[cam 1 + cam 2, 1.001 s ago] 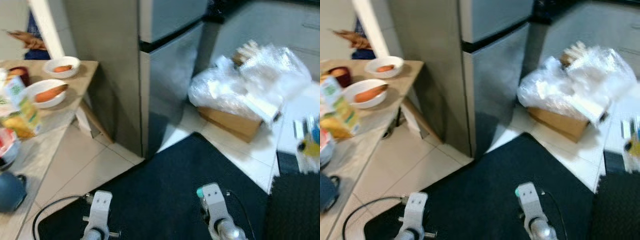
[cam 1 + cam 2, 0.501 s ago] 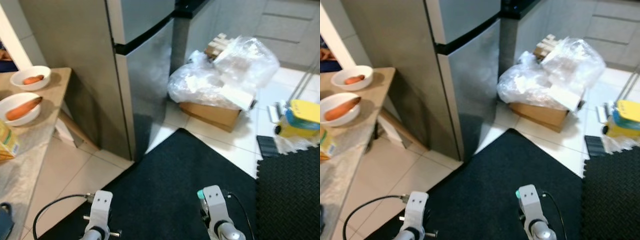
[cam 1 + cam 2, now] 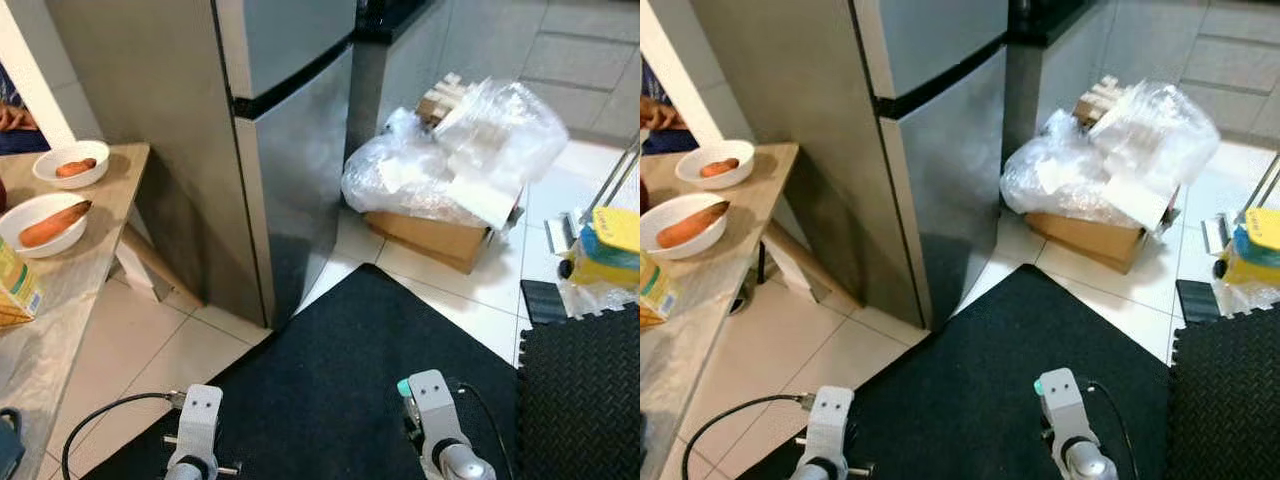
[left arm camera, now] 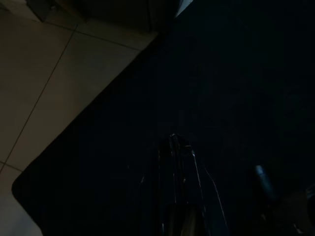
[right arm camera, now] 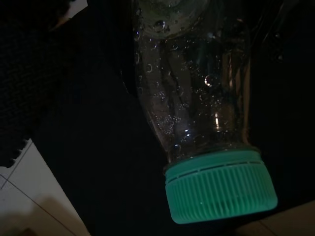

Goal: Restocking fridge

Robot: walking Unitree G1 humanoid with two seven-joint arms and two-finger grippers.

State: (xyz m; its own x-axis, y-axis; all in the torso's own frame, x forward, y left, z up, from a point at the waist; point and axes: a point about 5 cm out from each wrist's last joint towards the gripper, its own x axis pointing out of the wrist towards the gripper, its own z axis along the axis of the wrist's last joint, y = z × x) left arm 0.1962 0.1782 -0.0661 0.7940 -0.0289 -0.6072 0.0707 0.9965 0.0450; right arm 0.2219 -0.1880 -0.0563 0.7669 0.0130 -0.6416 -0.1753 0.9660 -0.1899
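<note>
Kitchen floor: pale tiles, a dark mat (image 3: 350,380), the fridge (image 3: 250,150) ahead with both doors shut. A clear bottle (image 5: 197,98) with a green cap (image 5: 220,187) is carried by the right gripper (image 5: 170,81), its fingers dimly seen through the bottle; the grip itself cannot be told. Long axis runs along the fingers, cap outermost. The left gripper (image 4: 174,147), fingers pressed together, hangs over the mat. Approach step judged; a door must be opened next.

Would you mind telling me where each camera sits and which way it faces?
Left eye view: head, looking down at the fridge and black mat; both wrists at the bottom.
Right eye view: the same scene, sharing the fridge, mat and table.
Left wrist view: on the left arm, looking along the left gripper at the mat.
Right wrist view: on the right arm, facing a bottle with a green cap.
</note>
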